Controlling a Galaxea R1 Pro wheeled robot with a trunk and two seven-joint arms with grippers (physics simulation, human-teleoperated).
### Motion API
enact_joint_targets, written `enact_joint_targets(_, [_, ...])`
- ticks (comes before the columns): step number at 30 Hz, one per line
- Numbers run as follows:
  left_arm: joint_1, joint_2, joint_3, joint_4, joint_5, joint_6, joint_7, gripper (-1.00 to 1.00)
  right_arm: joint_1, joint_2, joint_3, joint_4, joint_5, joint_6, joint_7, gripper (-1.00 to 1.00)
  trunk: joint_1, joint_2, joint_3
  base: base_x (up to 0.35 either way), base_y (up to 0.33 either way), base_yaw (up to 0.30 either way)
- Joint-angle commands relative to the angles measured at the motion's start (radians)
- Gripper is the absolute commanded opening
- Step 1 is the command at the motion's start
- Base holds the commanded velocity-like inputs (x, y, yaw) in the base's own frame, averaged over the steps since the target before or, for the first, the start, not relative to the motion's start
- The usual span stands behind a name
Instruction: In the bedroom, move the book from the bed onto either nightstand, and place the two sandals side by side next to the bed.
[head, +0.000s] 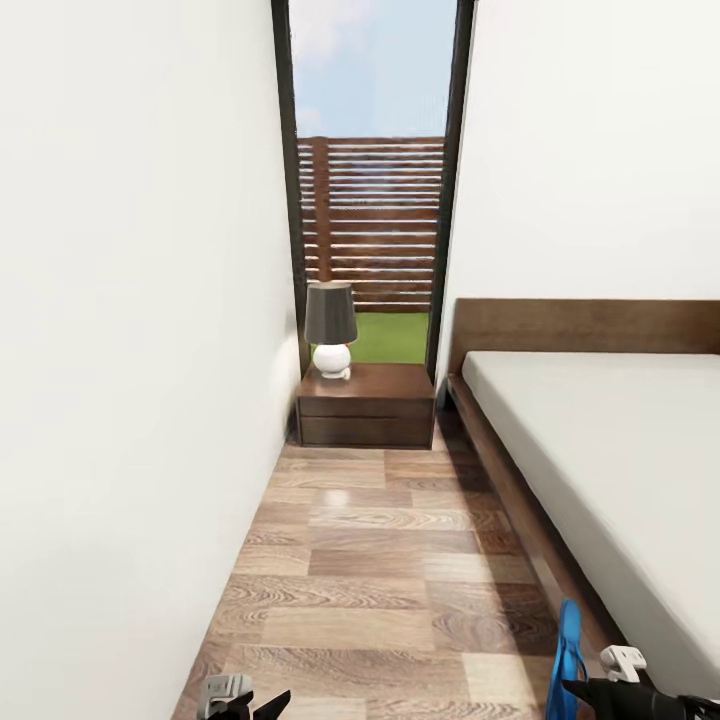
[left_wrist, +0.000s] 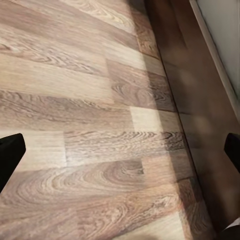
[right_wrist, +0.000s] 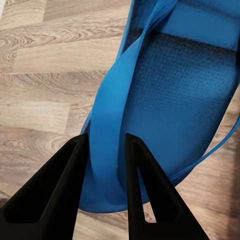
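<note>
I have one sandal (right_wrist: 165, 100) pinched by its strap between the fingers of my right gripper (right_wrist: 106, 150), hanging above the floor (head: 380, 560) just beside the bed (head: 600, 450). In the head view it shows as a blue strip at the bed frame's near edge, with the right gripper just to the right of its lower part. My left gripper (left_wrist: 120, 145) is spread wide and holds nothing; its fingertips frame bare planks and the dark bed frame.

As I judge it, the task is in its early part. This sandal is lifted but not yet set down, and I can't see its partner, so the pair is not yet side by side. The book isn't on the part of the mattress I can see, nor on the nightstand (head: 366, 400) ahead, which carries just a lamp (head: 331, 328) under the window (head: 372, 180). So the book step looks undone.
</note>
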Motion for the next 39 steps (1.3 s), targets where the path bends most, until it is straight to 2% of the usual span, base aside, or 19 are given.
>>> enact_joint_targets(1, [0.000,0.001,-0.002,-0.001,0.011,0.009,-0.001,1.00,-0.001,0.000,0.008,0.003,-0.010,-0.001,0.007,-1.00,0.000,0.000,-0.001,0.000,0.000,0.000])
enact_joint_targets(20, [0.000,0.001,-0.001,0.000,0.014,0.008,-0.004,1.00,-0.001,0.000,0.008,0.003,-0.010,-0.002,0.005,-1.00,0.000,0.000,-0.001,0.000,0.000,-0.018])
enact_joint_targets(39, [0.000,0.001,-0.002,-0.001,0.011,0.009,0.000,1.00,-0.001,0.000,0.008,0.003,-0.010,-0.002,0.009,-1.00,-0.073,0.133,0.058,0.000,0.000,-0.003])
